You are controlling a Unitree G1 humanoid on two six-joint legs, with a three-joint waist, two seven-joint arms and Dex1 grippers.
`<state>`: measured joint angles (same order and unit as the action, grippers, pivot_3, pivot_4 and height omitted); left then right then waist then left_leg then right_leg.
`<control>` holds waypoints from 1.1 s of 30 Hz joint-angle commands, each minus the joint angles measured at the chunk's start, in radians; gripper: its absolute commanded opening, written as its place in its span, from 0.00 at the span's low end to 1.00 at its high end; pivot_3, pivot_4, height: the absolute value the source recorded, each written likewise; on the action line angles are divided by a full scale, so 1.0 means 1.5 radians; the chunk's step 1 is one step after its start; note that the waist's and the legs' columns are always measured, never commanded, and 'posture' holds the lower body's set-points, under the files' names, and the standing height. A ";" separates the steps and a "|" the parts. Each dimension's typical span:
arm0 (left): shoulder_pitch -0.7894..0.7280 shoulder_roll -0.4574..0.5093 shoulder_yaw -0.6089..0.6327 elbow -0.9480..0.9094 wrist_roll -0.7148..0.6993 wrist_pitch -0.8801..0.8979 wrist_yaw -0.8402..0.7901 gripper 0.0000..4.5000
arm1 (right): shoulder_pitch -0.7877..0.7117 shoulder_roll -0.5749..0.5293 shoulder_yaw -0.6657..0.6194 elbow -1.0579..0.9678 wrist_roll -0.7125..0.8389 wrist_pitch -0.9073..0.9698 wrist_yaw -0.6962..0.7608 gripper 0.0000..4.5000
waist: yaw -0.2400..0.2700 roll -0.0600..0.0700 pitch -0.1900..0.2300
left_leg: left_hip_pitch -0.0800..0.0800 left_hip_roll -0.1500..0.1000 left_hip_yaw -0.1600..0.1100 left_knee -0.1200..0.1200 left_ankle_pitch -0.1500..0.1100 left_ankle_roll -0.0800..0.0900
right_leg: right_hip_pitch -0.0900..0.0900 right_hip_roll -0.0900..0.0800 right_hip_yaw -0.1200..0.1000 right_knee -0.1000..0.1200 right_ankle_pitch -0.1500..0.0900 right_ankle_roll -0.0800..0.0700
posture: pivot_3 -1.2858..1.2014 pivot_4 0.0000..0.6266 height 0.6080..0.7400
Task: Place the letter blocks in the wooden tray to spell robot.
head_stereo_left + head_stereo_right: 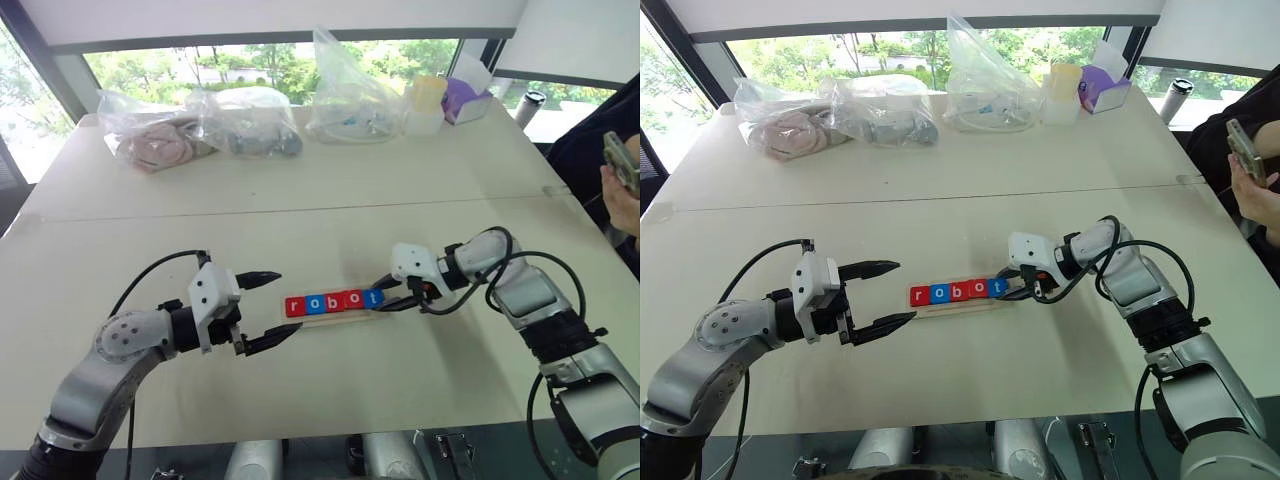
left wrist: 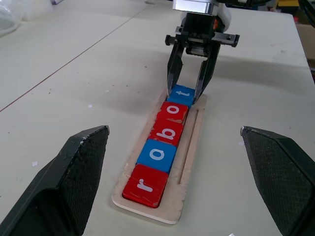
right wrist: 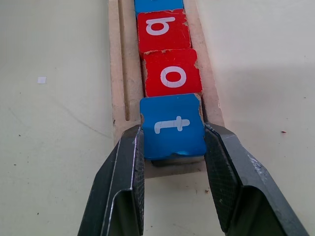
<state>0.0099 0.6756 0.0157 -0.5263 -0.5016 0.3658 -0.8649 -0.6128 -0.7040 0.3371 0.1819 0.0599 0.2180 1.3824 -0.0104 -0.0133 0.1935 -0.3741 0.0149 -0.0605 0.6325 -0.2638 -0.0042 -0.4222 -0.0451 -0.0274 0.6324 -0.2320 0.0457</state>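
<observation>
Five flat square letter blocks (image 2: 160, 145)

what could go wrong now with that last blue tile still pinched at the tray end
1. The right claw is shut on the blue square t tile, which sits slightly skewed at the end of the pale wooden tray. Lifting away before opening could drag it out.
2. That tile touches the red square o tile, so a sideways pull might nudge the row.
3. The open left claw sits near the tray's other end and could bump it.
</observation>
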 commanded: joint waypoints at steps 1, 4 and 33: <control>0.001 -0.002 -0.001 -0.025 0.000 -0.002 0.006 1.00 | -0.014 0.003 -0.002 0.003 -0.007 -0.011 -0.003 0.25 | 0.000 0.000 0.000 | 0.000 0.000 0.000 0.000 0.000 0.000 | 0.000 0.000 0.000 0.000 0.000 0.000 | 0.52 0.24 1.00; -0.002 -0.004 -0.002 -0.023 0.002 -0.003 0.007 1.00 | -0.015 0.006 -0.001 0.008 -0.010 -0.015 -0.005 0.25 | 0.000 0.000 0.000 | 0.000 0.000 0.000 0.000 0.000 0.000 | 0.000 0.000 0.000 0.000 0.000 0.000 | 0.52 0.24 1.00; -0.014 -0.015 -0.006 -0.009 0.016 -0.011 0.014 1.00 | -0.081 0.040 -0.048 0.068 0.007 0.029 -0.056 0.98 | -0.001 0.000 0.000 | 0.000 0.000 0.000 0.000 0.000 0.000 | 0.000 0.000 0.000 0.000 0.000 0.000 | 0.52 0.24 1.00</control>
<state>-0.0069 0.6544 0.0086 -0.5225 -0.4789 0.3641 -0.8440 -0.7022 -0.6404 0.3044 0.2821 0.0491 0.2509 1.3043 -0.0118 -0.0131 0.1935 -0.3738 0.0149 -0.0604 0.6325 -0.2636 -0.0045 -0.4224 -0.0449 -0.0274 0.6330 -0.2315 0.0451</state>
